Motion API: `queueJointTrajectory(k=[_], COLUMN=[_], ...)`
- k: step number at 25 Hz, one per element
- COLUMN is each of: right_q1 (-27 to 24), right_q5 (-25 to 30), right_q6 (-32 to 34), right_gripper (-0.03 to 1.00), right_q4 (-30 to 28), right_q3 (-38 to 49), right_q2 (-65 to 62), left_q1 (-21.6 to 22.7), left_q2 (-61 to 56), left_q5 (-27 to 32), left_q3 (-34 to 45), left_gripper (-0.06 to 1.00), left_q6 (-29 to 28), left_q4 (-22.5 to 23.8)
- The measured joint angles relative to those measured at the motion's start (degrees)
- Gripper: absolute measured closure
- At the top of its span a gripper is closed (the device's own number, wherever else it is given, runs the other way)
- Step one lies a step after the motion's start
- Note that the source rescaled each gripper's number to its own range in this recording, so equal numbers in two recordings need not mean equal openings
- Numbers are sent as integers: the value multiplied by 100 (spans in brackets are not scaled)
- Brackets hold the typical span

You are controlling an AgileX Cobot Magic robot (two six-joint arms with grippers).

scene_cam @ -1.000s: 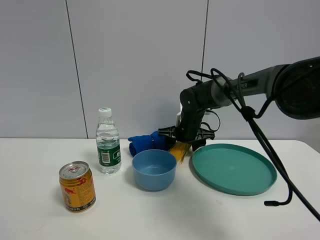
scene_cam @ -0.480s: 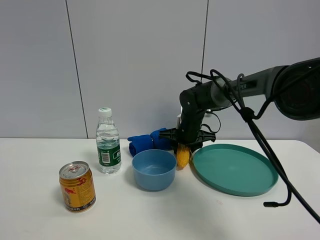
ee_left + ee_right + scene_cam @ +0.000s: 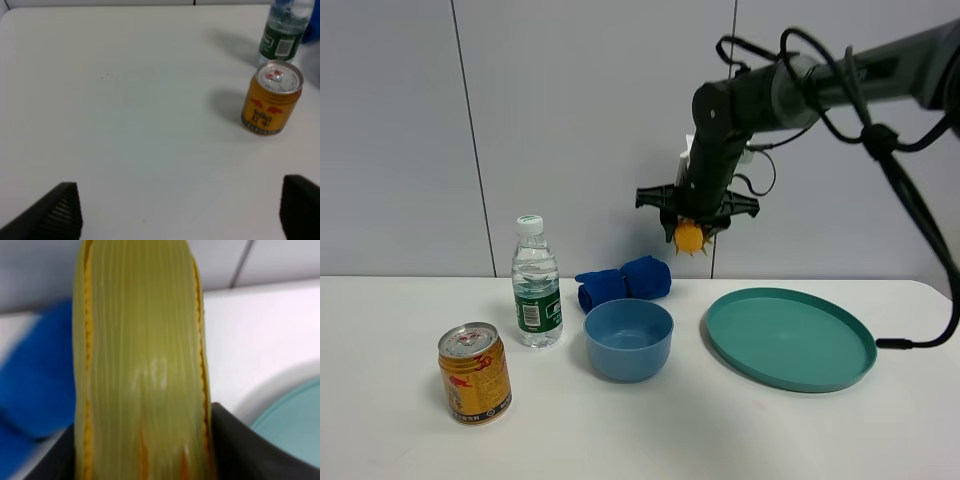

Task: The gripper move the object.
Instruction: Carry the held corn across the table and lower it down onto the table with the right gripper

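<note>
My right gripper (image 3: 694,212) is shut on the ear of corn (image 3: 690,236) and holds it high in the air, above the gap between the blue bowl (image 3: 628,338) and the teal plate (image 3: 790,336). In the right wrist view the corn (image 3: 142,360) fills the frame, green-yellow husk with yellow kernel rows at its edges, between the black fingers (image 3: 235,445). My left gripper (image 3: 175,210) is open over bare table; only its two black fingertips (image 3: 60,210) show.
A rolled blue cloth (image 3: 623,281) lies behind the bowl. A clear water bottle (image 3: 536,283) and a yellow drink can (image 3: 474,372) stand at the left; both also show in the left wrist view, the can (image 3: 271,97) and the bottle (image 3: 286,27).
My right gripper has risen from table height between bowl and plate to well above them, carrying the corn up with it. The left arm has not moved.
</note>
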Motion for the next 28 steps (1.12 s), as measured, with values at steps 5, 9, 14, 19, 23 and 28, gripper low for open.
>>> queueJointTrajectory(k=[5,9,14,19,23,28], right_q1=[132,266,619,923,1210,1640], right_q5=[277,690,1643,2416,2531,2546], right_q6=[-1177,-1843,-3579,-5669,-6510,-6630], right_gripper=[97,97,97,97,97,97], right_q4=[463,777,1660,2102,2067,1865], right_q3=[0,-5,-5,-5,15,50], right_q2=[-986,-1401,-1976,-2199,-2207,-2207], left_q1=[0,0,0,0,0,0], left_q2=[0,0,0,0,0,0], left_q5=[0,0,0,0,0,0], left_q3=[0,0,0,0,0,0], left_gripper=[-6,-6,-6,-6,-6,-6], left_q6=[-5,-5,-5,-5,-5,-5], left_q4=[0,0,0,0,0,0])
